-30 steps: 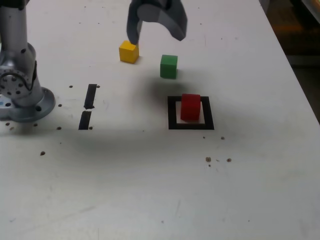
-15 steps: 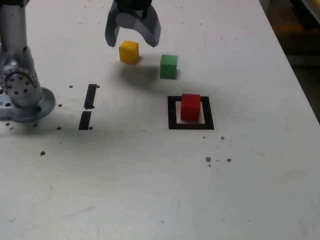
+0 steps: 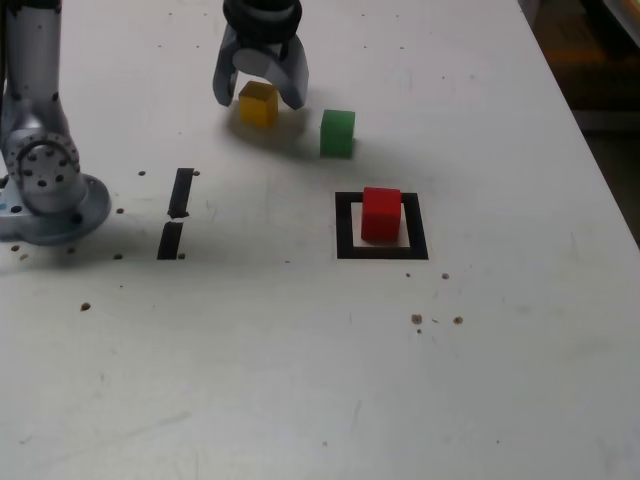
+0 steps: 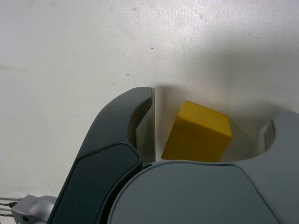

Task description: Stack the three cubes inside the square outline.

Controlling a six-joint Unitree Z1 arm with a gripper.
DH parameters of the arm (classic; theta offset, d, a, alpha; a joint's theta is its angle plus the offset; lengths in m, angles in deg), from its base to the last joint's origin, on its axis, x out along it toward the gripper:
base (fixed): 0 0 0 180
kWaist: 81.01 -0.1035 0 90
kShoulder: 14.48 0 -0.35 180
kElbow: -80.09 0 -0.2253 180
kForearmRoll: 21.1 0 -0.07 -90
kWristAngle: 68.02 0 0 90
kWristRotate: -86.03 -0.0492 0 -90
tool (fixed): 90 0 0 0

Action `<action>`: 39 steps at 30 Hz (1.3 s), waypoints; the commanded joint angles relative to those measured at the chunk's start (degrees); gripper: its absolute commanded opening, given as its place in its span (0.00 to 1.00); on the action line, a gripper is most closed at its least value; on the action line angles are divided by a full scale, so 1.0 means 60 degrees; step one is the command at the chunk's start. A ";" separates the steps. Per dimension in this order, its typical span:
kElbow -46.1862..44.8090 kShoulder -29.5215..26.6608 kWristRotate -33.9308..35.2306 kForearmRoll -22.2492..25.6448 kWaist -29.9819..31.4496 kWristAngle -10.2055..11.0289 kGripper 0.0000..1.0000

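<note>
**Gripper drops over the yellow cube**

Nearest the camera, bare white table (image 3: 300,380) carries only a few dark specks. Further back, the red cube (image 3: 381,214) sits inside the square outline (image 3: 344,228), so the stack has its base. Two tape strips (image 3: 176,213) lie well off to the exterior view's left, beside the arm's base (image 3: 40,190). Beyond, the green cube (image 3: 338,132) waits untouched. At the far end, the gripper (image 3: 260,98), which a second ago hung above and to the right, has come down around the yellow cube (image 3: 258,104). Its jaws are spread, one either side, and the wrist view shows a gap at the dark finger (image 4: 140,126), so nothing is gripped yet. Closing looks like the next step. I can read no writing or brand anywhere.
</note>
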 commanded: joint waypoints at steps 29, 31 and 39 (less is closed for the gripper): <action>0.4314 -0.1166 0.2454 0.6070 0.3482 -0.0977 0.15; 0.4569 -0.1055 0.3104 0.6127 0.3973 -0.1395 0.15; 0.6065 0.0380 0.4714 0.6121 0.5504 -0.2392 0.15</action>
